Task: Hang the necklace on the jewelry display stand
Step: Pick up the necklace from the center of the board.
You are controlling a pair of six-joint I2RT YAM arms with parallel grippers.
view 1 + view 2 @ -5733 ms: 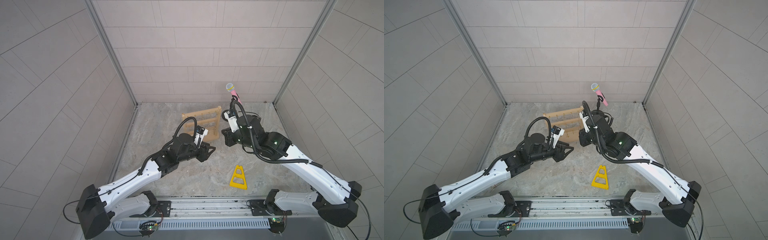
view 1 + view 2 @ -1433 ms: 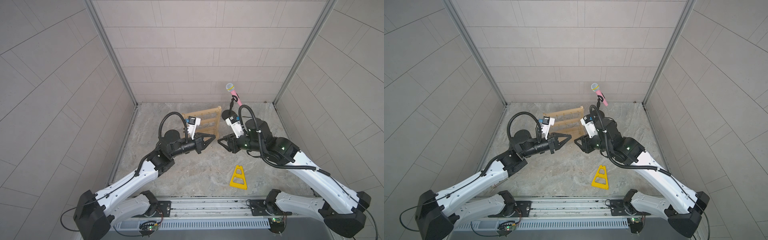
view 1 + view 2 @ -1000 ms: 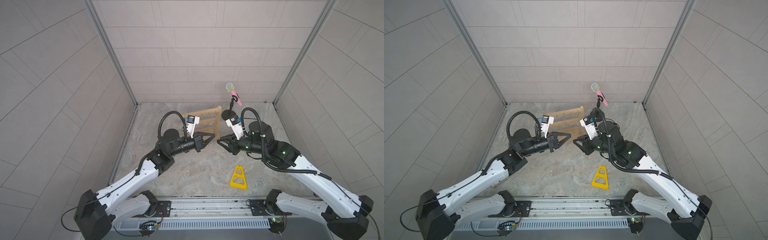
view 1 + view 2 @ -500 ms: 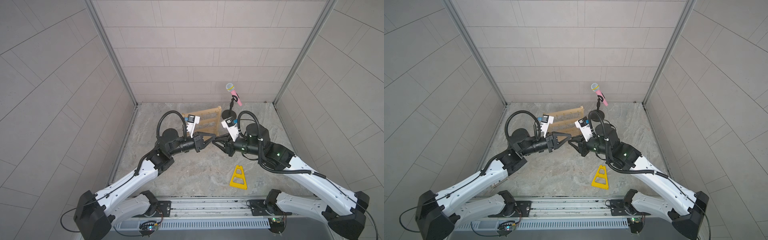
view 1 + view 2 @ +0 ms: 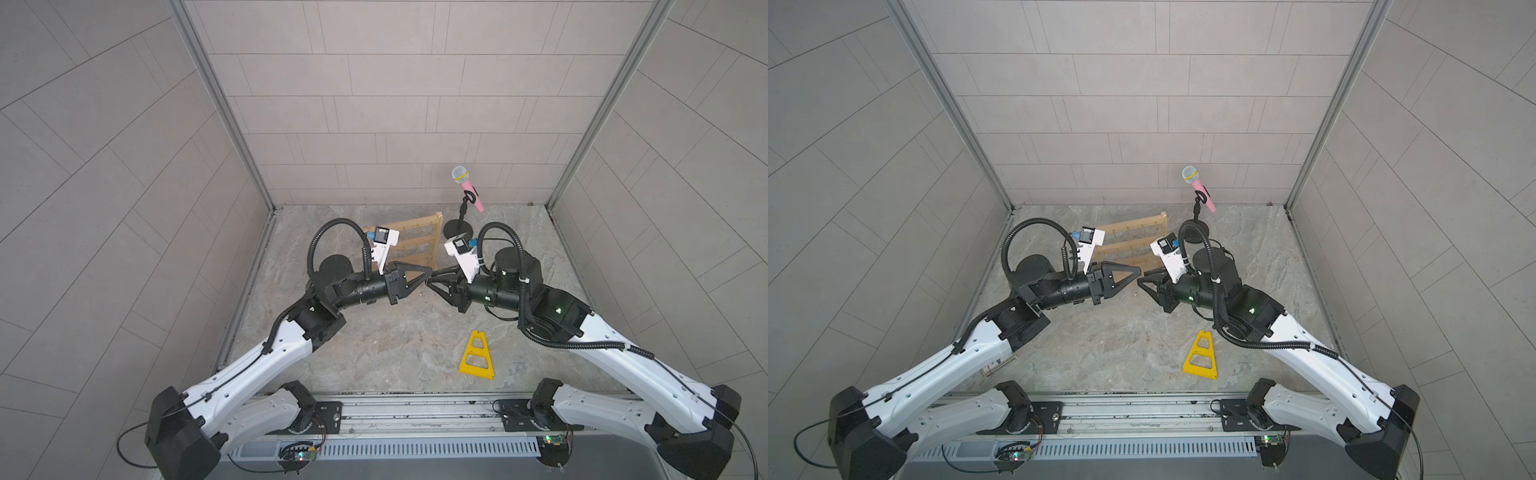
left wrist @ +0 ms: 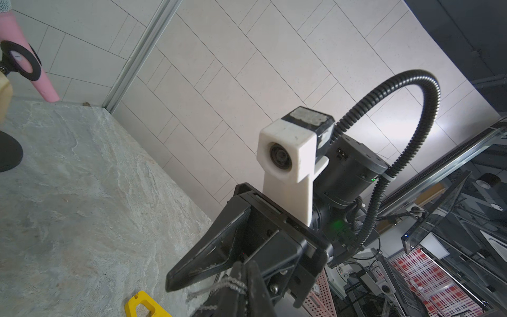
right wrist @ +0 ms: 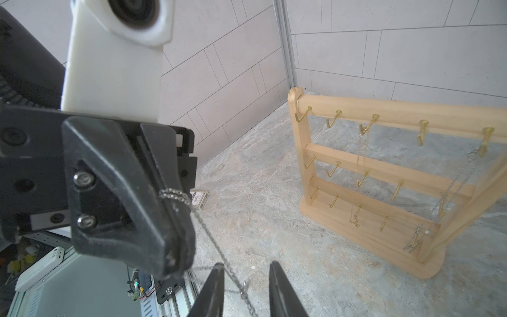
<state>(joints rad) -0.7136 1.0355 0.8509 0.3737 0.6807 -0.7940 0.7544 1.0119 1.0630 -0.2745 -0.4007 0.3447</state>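
Chain of the necklace (image 7: pixel 175 195) hangs off the clamped-shut left gripper (image 7: pixel 179 259) straight down through the half-open right gripper (image 7: pixel 246 271), jewelry display stand (image 7: pixel 397 111) off ahead of it.

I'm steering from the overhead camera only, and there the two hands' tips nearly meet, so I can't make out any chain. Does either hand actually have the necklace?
Observer: Yes. In the right wrist view the left hand is shut on the silver necklace, which loops over its tip.
Operator: And the right hand?
Observer: The right hand is open. The necklace runs through the gap between its fingers, not pinched.
Operator: Is the jewelry display stand free?
Observer: Not entirely. A thin gold chain already hangs from a hook on the top bar of the jewelry display stand.
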